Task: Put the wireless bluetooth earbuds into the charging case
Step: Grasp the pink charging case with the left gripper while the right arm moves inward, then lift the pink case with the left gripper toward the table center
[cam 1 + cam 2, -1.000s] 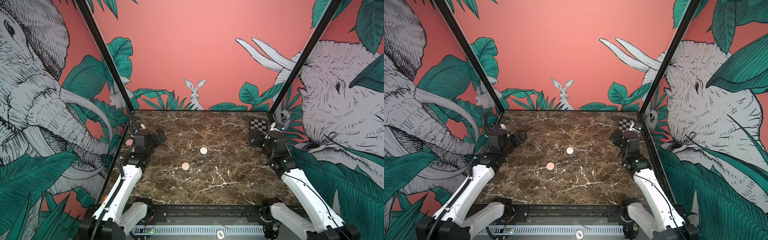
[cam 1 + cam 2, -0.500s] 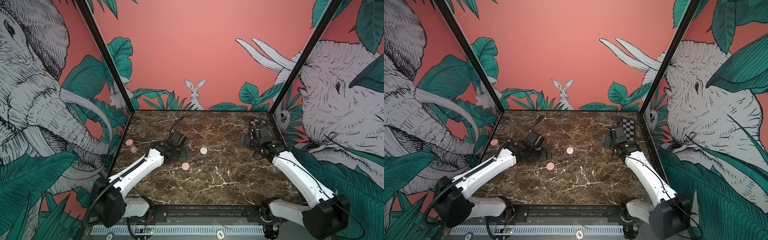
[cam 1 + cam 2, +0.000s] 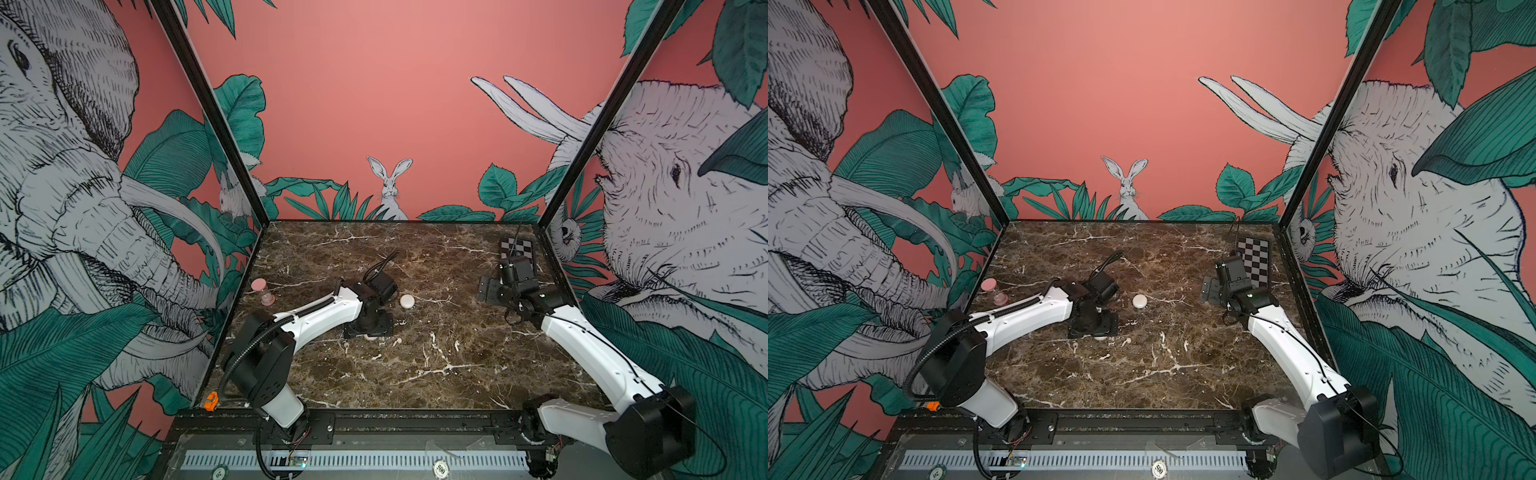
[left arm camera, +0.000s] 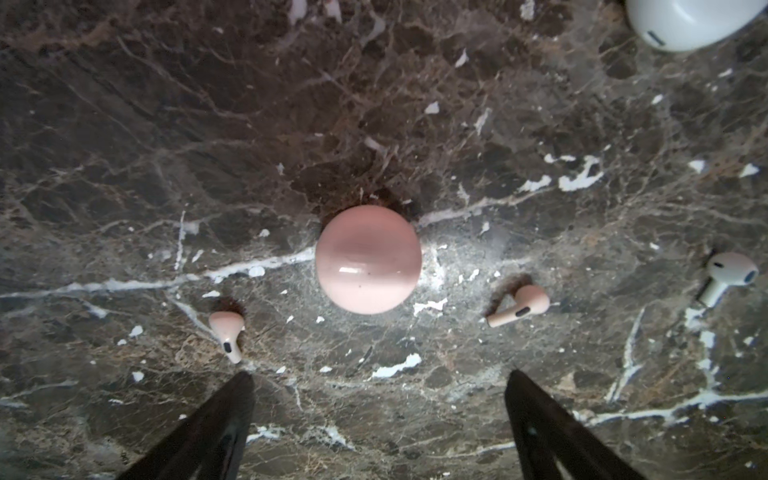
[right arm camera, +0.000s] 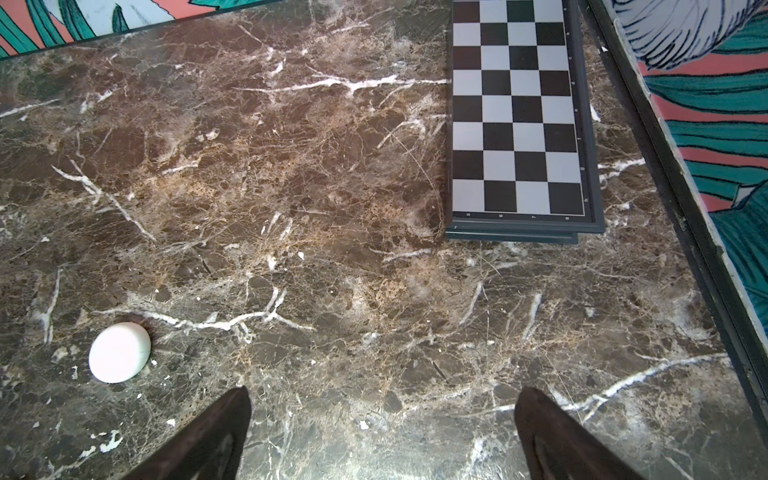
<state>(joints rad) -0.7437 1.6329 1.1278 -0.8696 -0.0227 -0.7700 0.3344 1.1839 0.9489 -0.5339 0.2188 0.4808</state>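
Pink and shut, the case point(image 4: 368, 258) lies on the surface point(image 4: 124, 124) between one pink bud point(image 4: 226, 334) and a second pink bud point(image 4: 519, 305), so the wide-apart left fingers point(image 4: 208, 432) should drop around its middle and squeeze softly, while the right fingers point(image 5: 203, 440) hang apart too.

Far corner: we see a flat black-and-white chequered board point(image 3: 515, 250) point(image 3: 1254, 259) point(image 5: 515, 112) on the brown veined marble tabletop point(image 3: 415, 374) point(image 3: 1142, 386).
Left edge: small pink-topped clear item point(image 3: 262, 290) point(image 3: 994, 290).
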